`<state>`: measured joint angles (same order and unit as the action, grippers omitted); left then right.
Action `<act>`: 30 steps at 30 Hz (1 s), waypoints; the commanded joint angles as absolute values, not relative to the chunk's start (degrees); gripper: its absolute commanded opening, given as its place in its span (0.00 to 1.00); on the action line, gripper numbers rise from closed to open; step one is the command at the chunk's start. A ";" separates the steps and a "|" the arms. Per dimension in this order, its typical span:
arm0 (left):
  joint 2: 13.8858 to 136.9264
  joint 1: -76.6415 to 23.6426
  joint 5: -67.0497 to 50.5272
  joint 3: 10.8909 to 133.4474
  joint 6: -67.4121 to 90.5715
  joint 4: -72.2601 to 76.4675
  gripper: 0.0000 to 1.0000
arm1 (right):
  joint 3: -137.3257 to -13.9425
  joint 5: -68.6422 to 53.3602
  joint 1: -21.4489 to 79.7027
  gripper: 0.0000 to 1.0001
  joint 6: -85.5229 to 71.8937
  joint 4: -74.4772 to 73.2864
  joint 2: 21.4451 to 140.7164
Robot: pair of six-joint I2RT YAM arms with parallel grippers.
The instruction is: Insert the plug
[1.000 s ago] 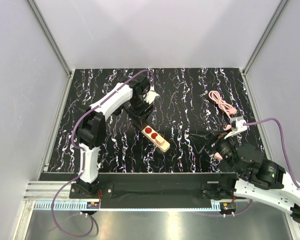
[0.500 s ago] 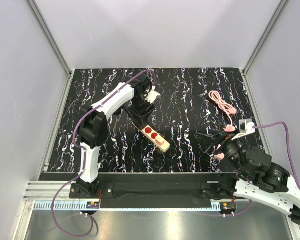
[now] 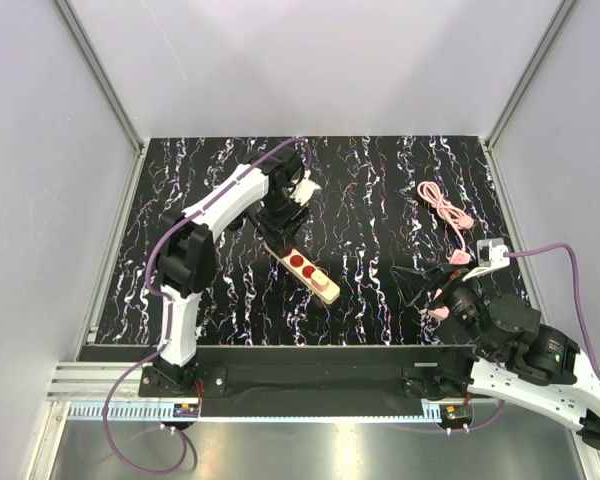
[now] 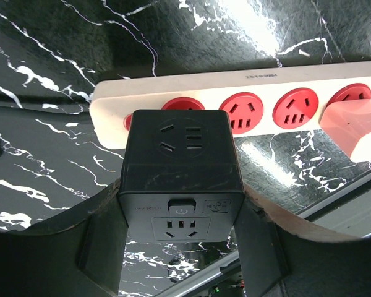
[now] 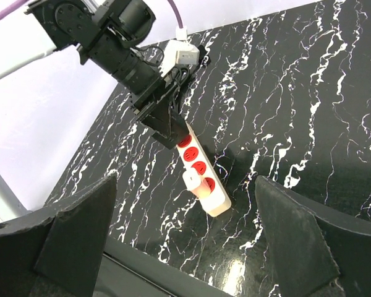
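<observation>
Top view, room: pale grey walls [image 3: 310, 60] closed in a black, white-veined marble table [image 3: 380, 180].
Top view, arms: the left gripper [image 3: 280, 228] sat over the far end of the cream power strip [image 3: 310, 272]. A pink cable [image 3: 445, 208] lay coiled just beyond the right gripper [image 3: 420, 280].
Left wrist, grip: the fingers [image 4: 102, 241] were clamped on the plug [image 4: 180, 161], one at each side.
Left wrist, plug: it sat just ahead of the fingers, covering the strip's end socket; I couldn't tell if it was seated.
Right wrist, jaws: they stood wide apart and empty, with the strip well ahead on the marble.

Bright, even overhead light renders all views sharp, with white glare patches on the glossy table [image 4: 253, 28] and the plug's [image 4: 179, 161] near face shaded.
</observation>
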<state>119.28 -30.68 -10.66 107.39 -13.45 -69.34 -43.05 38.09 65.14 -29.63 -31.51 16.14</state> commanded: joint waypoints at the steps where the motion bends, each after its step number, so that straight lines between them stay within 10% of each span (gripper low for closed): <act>1: 116.64 -30.59 -9.58 111.09 -12.31 -68.99 0.00 | -43.16 39.99 65.48 1.00 -30.67 -31.11 16.87; 15: 90.63 -25.23 -13.46 89.85 8.61 -48.17 0.00 | -50.53 38.43 65.04 0.96 -34.80 -37.88 41.99; 19: 89.73 -18.13 -14.48 85.87 9.75 -44.22 0.00 | -53.35 29.99 64.51 0.81 -37.35 -36.66 51.40; 23: 98.49 -16.61 -15.12 92.70 6.78 -43.68 0.00 | -50.81 20.06 64.60 0.27 -42.26 -30.60 59.40; 30: 111.43 -17.05 -20.83 101.51 6.42 -40.43 0.00 | -42.02 11.26 64.51 0.12 -52.55 -17.53 63.46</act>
